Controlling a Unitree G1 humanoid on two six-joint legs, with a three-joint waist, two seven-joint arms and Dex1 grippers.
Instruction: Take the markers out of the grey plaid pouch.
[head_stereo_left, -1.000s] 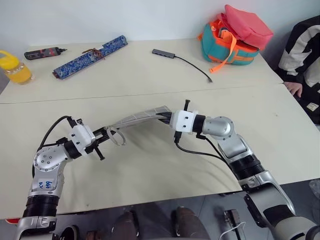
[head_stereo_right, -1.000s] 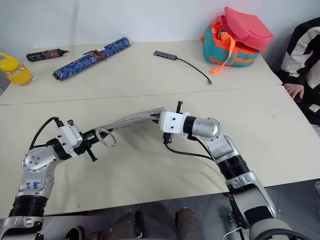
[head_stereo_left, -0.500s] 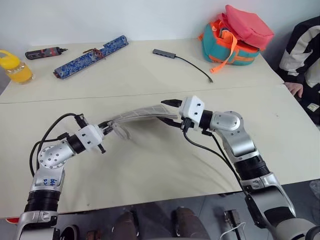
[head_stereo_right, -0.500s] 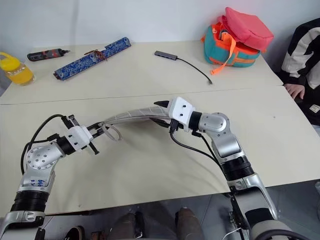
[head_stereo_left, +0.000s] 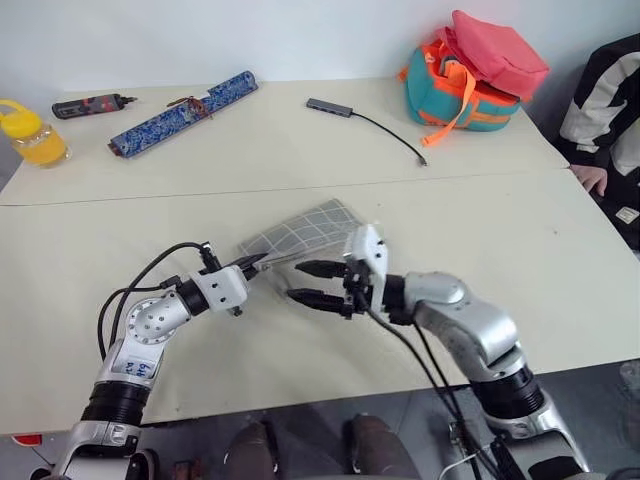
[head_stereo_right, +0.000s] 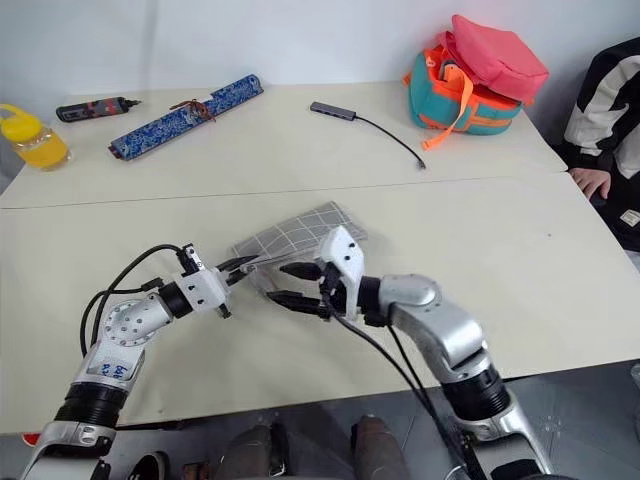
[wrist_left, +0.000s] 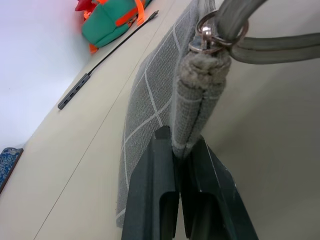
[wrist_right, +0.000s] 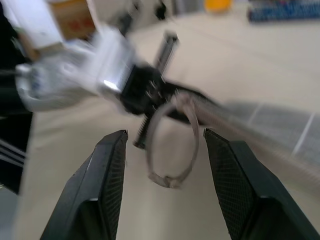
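The grey plaid pouch (head_stereo_left: 305, 228) lies nearly flat on the table's middle, its white grid side up. My left gripper (head_stereo_left: 250, 265) is shut on the pouch's corner next to the small metal ring (wrist_left: 205, 32), where a grey strap loop (wrist_right: 172, 145) hangs. My right gripper (head_stereo_left: 297, 283) is open just in front of the pouch's near edge and points toward the left gripper. Nothing is between its fingers (wrist_right: 107, 170); the loop hangs a little beyond their tips. The markers are hidden.
At the back left lie a long blue patterned roll (head_stereo_left: 182, 112), a dark and red pen-shaped tool (head_stereo_left: 90, 104) and a yellow bottle (head_stereo_left: 30, 135). A grey hub with a cable (head_stereo_left: 327, 106) and a teal-and-orange bag (head_stereo_left: 470, 75) sit at the back right. A person's sleeve (head_stereo_left: 610, 100) is at the right edge.
My right gripper let go of the pouch's far end, opened, rolled and drew back toward me. The pouch sank from hanging between both grippers to the table. The left gripper shifted right, still gripping.
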